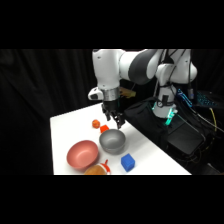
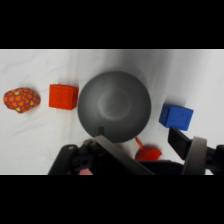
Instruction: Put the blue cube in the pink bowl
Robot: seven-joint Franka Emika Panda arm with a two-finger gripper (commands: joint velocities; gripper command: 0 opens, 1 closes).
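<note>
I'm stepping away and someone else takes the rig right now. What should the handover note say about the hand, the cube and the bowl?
Hand: empty, hanging over the far rim of the grey bowl; its fingers are open.
Blue cube: on the table, near the front edge, beside the grey bowl and apart from it.
Pink bowl: upright and empty, on the other side of the grey bowl.
Also there: an orange cup at the front edge, a red block and an orange patterned item.
Done: nothing yet.
Left: move to the cube, grasp it, carry it to the pink bowl, release.
</note>
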